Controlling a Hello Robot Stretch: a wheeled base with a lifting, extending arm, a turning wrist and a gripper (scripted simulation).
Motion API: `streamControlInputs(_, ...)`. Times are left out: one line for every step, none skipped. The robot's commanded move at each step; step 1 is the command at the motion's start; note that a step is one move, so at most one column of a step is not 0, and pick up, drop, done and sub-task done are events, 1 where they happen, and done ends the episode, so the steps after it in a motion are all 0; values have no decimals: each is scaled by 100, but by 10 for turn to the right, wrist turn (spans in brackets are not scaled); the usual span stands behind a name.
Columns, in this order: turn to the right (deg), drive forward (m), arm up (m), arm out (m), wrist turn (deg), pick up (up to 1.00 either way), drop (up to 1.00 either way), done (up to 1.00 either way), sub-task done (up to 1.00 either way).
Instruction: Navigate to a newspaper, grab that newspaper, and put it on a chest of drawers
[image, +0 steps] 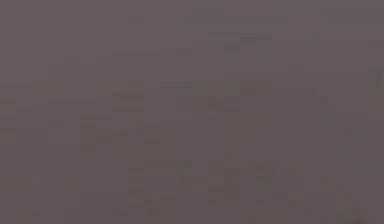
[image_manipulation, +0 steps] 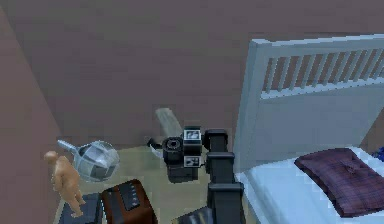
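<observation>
In the forward view you see one plain grey-brown wall (image: 192, 112) from edge to edge. In the arm side view the same kind of wall (image_manipulation: 130, 60) takes the upper half, from 9 o'clock to 1 o'clock.

Next in size is the bed (image_manipulation: 290, 190) at 4 o'clock, with a white slatted headboard (image_manipulation: 300, 90) standing at 2 o'clock. A dark maroon pillow (image_manipulation: 345, 178) lies on the mattress.

At 7 o'clock there is a beige top (image_manipulation: 140, 165) of some furniture; I cannot tell you which furniture it is. The dark arm (image_manipulation: 226, 185) rises from 6 o'clock, between this top and the bed.

On the beige top lie a dark brown box (image_manipulation: 125, 203) at the bottom edge, a silvery rounded object (image_manipulation: 93, 157) at 9 o'clock from the arm's end, and a small orange-tan statue (image_manipulation: 68, 182) just beside the silvery object, at 8 o'clock.

The two white squares (image_manipulation: 191, 134) mark the arm's far end near the picture's middle. The gripper (image_manipulation: 155, 145) is at 9 o'clock from them, at the edge of the beige top.

A grey slab (image_manipulation: 166, 120) stands tilted at 12 o'clock from the gripper's body, with wall behind it. It may be the newspaper, but its shape does not prove it. You cannot tell here how the fingers stand, nor whether the gripper holds anything.
</observation>
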Motion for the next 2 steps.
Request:
streamControlInputs(0, 0, -30, 0, 0, 0, 0, 0, 0)
streamControlInputs(0, 0, 0, 0, 0, 0, 100, 0, 0)
